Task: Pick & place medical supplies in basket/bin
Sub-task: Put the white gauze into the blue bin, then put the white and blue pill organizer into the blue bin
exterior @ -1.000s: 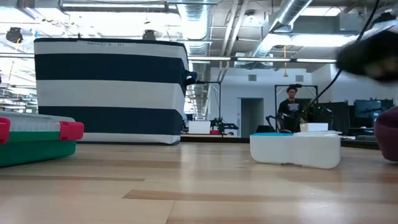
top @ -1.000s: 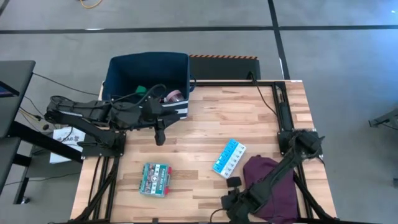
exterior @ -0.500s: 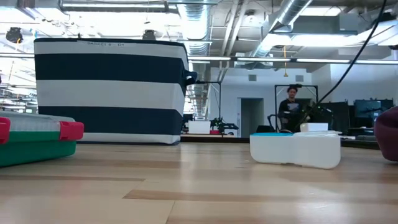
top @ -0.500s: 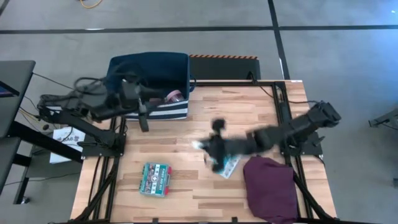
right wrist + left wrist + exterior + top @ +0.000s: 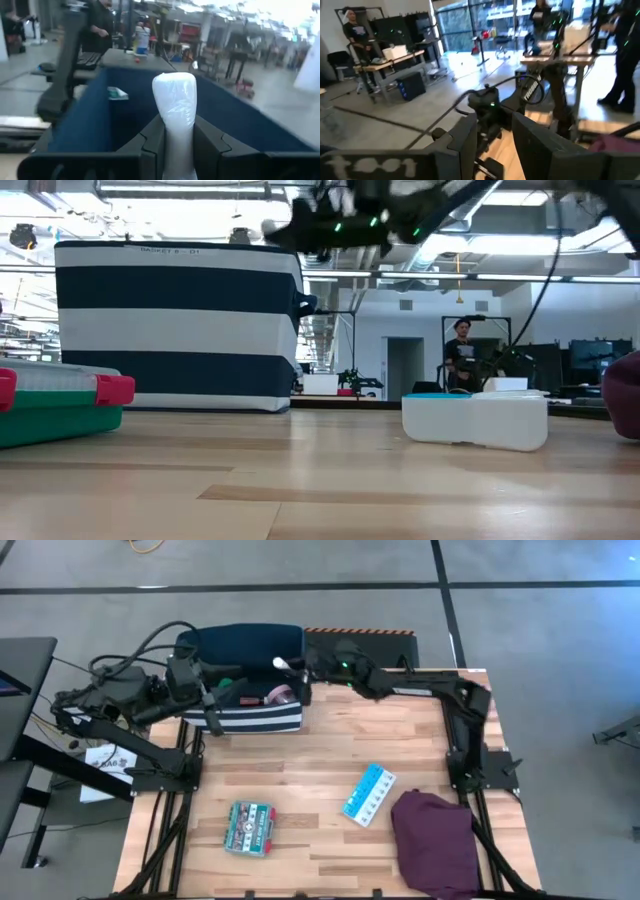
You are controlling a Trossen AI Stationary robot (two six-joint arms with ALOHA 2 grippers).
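Note:
The navy bin with white stripes stands at the table's far left. My right gripper reaches over its open top, shut on a small white bar. Inside the bin lie a pink cup and a green tape roll. My left gripper hangs open by the bin's near left corner. On the table rest the light-blue pill organizer, also in the low view, and the green-red box. My right gripper pinches the white bar by its lower part between the two fingers. The fingers come roughly level from the table's right. The bar's rounded free end sticks out past the fingertips, lifted clear above the bin's inside.
A purple cloth lies at the table's near right corner. The right arm spans the far edge from its base to the bin. Bare wood lies between the bin and the pill organizer. People stand in the room beyond.
My right gripper has swung fast from the table's near edge by the purple cloth, past the pill organizer, up and to the far left over the bin. My left gripper has drawn back from the table in front of the bin toward the bin's left side.

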